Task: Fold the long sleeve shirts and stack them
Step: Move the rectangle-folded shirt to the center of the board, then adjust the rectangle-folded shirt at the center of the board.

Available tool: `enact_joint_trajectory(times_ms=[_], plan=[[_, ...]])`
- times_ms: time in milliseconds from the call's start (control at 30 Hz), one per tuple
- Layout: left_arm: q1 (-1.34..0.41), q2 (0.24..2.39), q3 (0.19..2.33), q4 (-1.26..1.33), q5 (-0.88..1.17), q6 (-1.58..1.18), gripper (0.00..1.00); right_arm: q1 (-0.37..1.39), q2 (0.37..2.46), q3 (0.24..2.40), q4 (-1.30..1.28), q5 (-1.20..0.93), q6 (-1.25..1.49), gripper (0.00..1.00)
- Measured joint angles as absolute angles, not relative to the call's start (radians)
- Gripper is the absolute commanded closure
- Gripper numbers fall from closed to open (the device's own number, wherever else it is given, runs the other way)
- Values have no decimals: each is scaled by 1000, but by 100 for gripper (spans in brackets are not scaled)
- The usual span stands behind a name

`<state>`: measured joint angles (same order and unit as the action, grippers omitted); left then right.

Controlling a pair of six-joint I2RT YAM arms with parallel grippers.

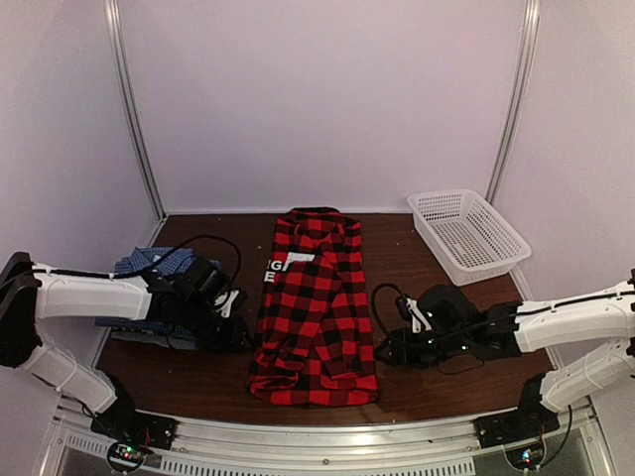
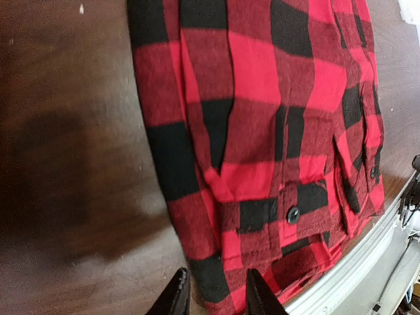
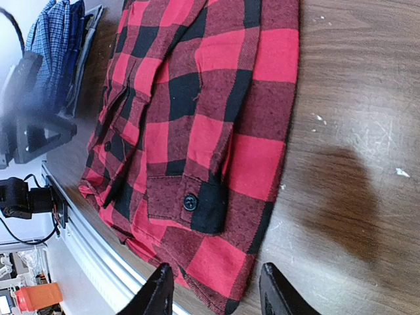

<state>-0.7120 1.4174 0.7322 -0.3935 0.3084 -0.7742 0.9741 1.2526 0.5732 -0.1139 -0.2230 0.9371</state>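
Note:
The red-and-black plaid shirt (image 1: 316, 307) lies flat in the middle of the table, folded into a long strip with both sleeves tucked in. My left gripper (image 1: 243, 342) is open at its near left corner. In the left wrist view the gripper (image 2: 216, 298) has that hem corner of the shirt (image 2: 262, 131) between its fingertips. My right gripper (image 1: 382, 352) is open at the near right corner. In the right wrist view the gripper (image 3: 216, 295) straddles the hem of the shirt (image 3: 197, 118). The blue checked shirt (image 1: 149, 268) lies folded at the left, over a darker layer (image 1: 134, 334).
A white mesh basket (image 1: 466, 233) stands at the back right. The table's metal front rail (image 2: 354, 269) runs just past the shirt's near hem. The blue shirt also shows in the right wrist view (image 3: 56, 39), beside the left arm.

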Motion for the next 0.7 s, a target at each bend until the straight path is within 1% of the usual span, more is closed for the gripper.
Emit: enact_joint_trajectory(times_ms=[167, 300, 500, 700], plan=[[-786, 1319, 598, -357, 306, -845, 64, 1004, 1198, 511, -96, -188, 978, 53], [-877, 1251, 498, -303, 289, -930, 58, 1025, 1186, 498, -92, -167, 975, 52], [-965, 1164, 429, -220, 245, -1041, 57, 1047, 1164, 424, -59, -156, 976, 52], [-1001, 1167, 428, -176, 190, -1068, 57, 1059, 1148, 406, -56, -139, 968, 51]])
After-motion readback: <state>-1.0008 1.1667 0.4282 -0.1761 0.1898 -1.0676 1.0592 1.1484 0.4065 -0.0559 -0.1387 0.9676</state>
